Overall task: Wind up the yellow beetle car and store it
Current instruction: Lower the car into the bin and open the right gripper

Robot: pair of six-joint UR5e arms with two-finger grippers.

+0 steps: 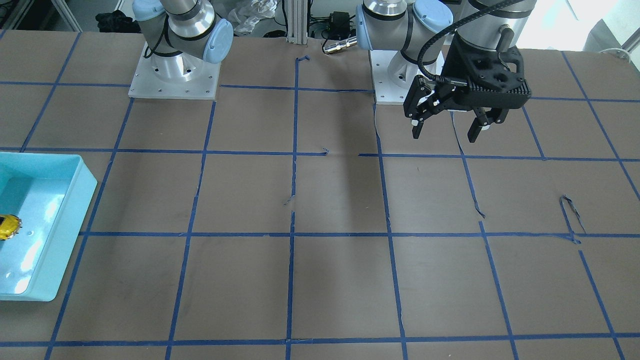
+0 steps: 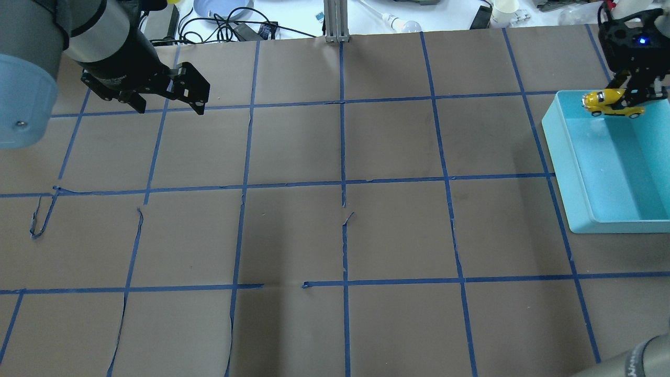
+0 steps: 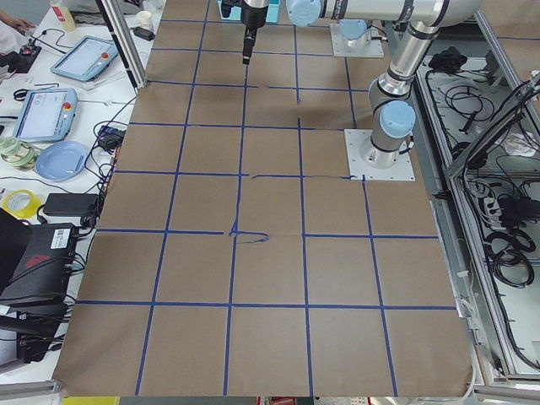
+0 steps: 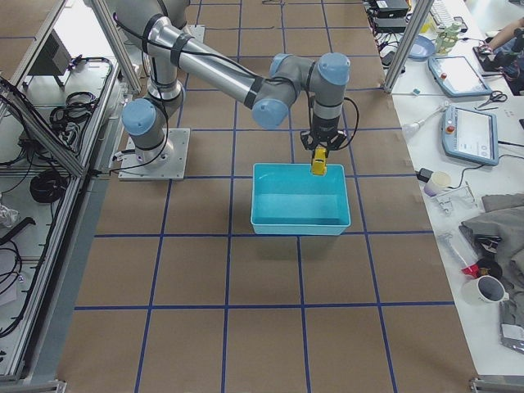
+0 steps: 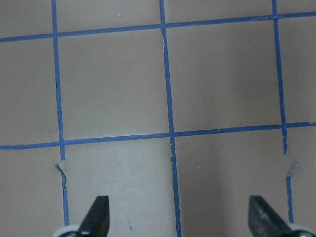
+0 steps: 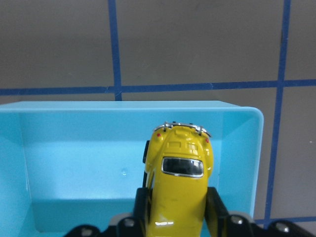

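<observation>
The yellow beetle car point(image 6: 180, 182) is held between the fingers of my right gripper point(image 2: 636, 97) above the far end of the light-blue bin point(image 2: 576, 173). It also shows in the overhead view point(image 2: 610, 102), the exterior right view point(image 4: 318, 162) and at the left edge of the front view point(image 1: 7, 226). The bin shows in the right wrist view point(image 6: 74, 113) and the front view point(image 1: 75, 200). My left gripper point(image 2: 170, 102) is open and empty, hanging above the brown table near its own base; it also shows in the front view point(image 1: 447, 127) and the left wrist view point(image 5: 180, 222).
The table point(image 2: 340, 209) is brown paper with a blue tape grid. Cables, a plate and a cup lie beyond its far edge point(image 2: 235, 21). The arm bases point(image 1: 175, 75) stand at the robot's side. Tablets and clutter sit on side benches point(image 3: 51, 110).
</observation>
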